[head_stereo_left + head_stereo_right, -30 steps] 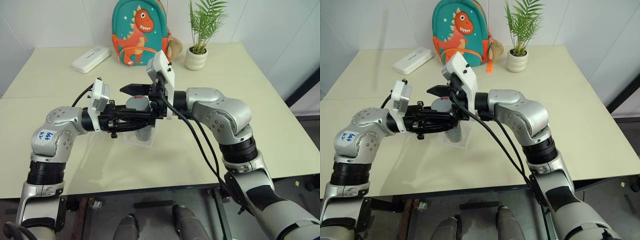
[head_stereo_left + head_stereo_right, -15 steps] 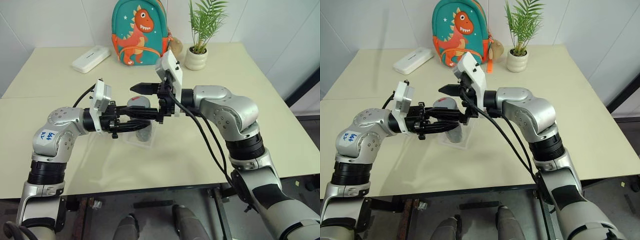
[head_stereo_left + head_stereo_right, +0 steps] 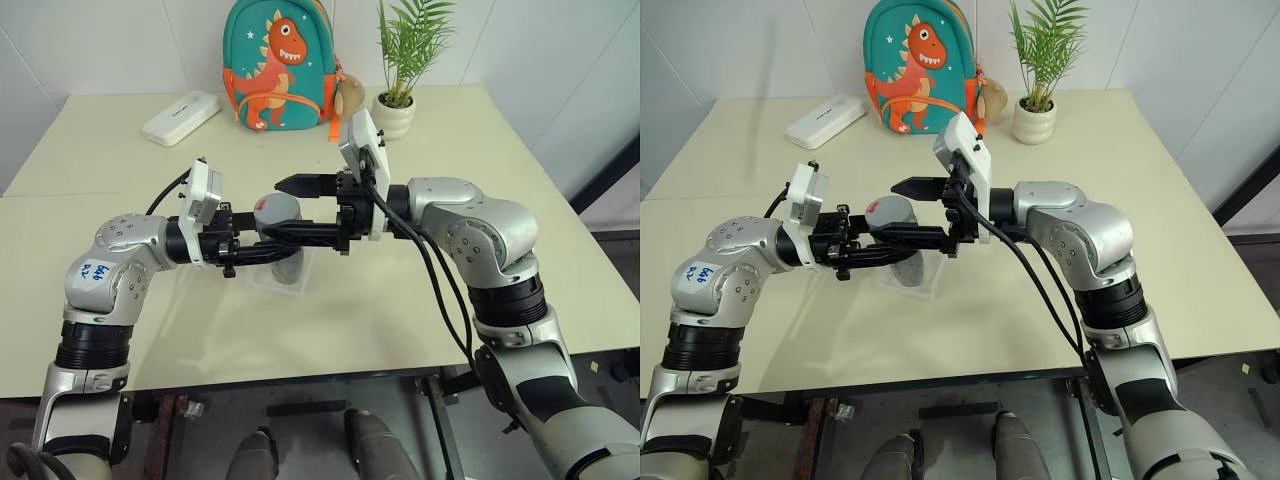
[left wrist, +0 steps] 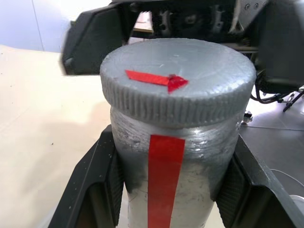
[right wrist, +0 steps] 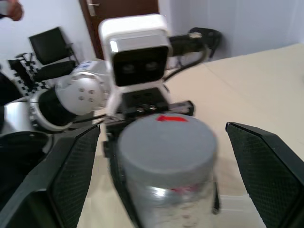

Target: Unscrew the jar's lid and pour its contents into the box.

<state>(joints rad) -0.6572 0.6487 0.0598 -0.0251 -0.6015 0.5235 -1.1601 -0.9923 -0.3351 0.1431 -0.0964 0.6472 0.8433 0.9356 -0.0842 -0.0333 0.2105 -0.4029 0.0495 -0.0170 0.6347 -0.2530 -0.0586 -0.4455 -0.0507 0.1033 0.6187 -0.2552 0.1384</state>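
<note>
Held upright over the clear box (image 3: 262,278) by the clamped left gripper (image 4: 166,185), lidded jar (image 3: 284,255) facing wide-open right gripper (image 5: 161,156): likely light, rigid, slick-walled, best gripped by the ribbed grey lid (image 4: 178,80).

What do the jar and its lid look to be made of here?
The jar looks like clear plastic or glass with a scuffed, silvery-frosted wall under a glossy red tape strip; which one is unclear. The lid looks like matte grey moulded plastic: dull top, fine ribbing around its rim, a small red tape mark on top.
</note>
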